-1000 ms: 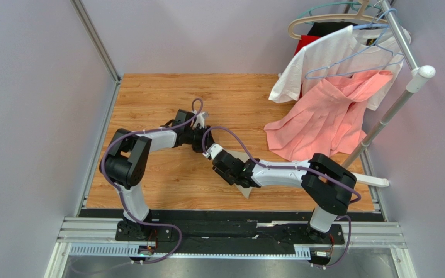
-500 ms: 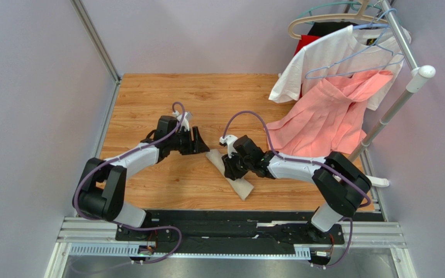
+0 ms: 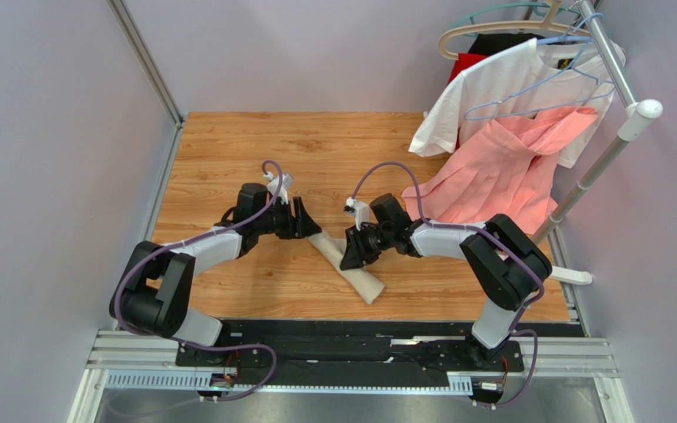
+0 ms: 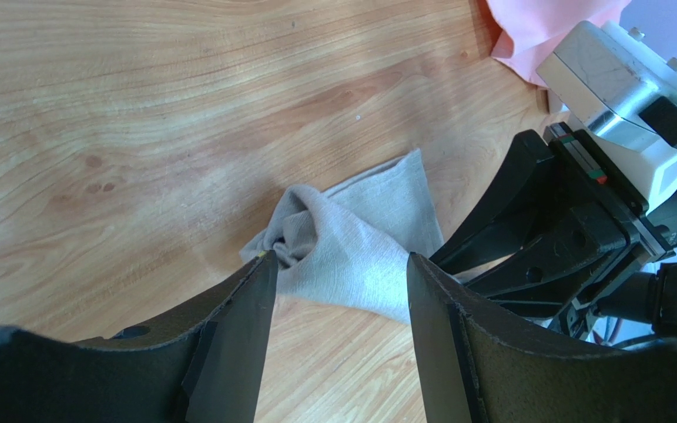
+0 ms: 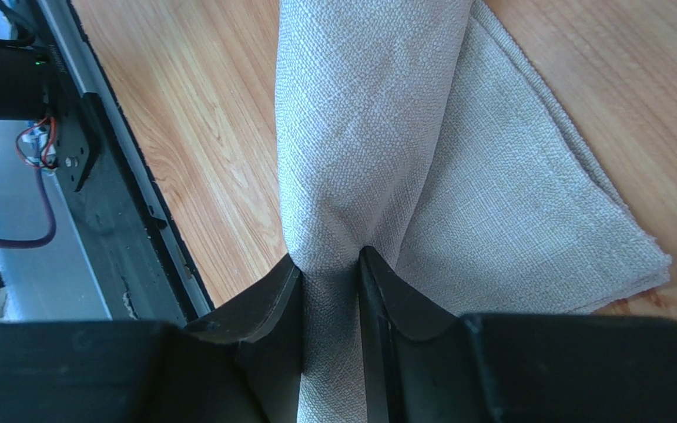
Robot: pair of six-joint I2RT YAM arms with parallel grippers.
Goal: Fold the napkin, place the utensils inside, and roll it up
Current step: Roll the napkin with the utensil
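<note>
Rolled napkin (image 3: 366,284) lies diagonally, centre of top view. Right gripper (image 3: 351,256) pinches its middle. Left gripper (image 3: 308,221) spread wide at its upper-left end, gripping nothing.

The napkin (image 5: 377,115) is coarse woven cloth, matt, its threads plainly visible. The bench (image 3: 254,150) is smooth wood with clear grain and a faint sheen. The left end effector (image 4: 338,264) and the right end effector (image 5: 329,264) are matt black plastic.

Napkin (image 3: 361,282) on table (image 3: 227,150) (garments (image 3: 501,176) behind right)
</note>
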